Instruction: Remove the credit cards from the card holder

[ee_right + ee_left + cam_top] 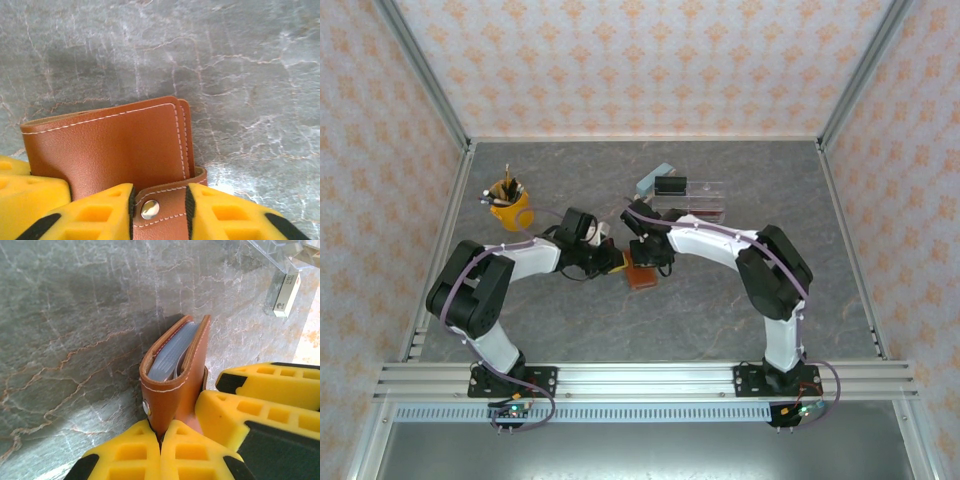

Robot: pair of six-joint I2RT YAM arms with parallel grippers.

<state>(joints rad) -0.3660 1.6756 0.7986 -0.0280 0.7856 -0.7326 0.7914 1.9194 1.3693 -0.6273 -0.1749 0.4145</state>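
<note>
Left gripper point(161, 436) jaws clamped on card holder point(176, 371); right gripper point(160, 194) part-open, flanking strap point(159, 214).

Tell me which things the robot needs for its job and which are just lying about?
For the job:
card holder
left gripper, shut on it
right gripper, at its strap

Lying about:
pen cup
organiser
blue block
black box
</note>
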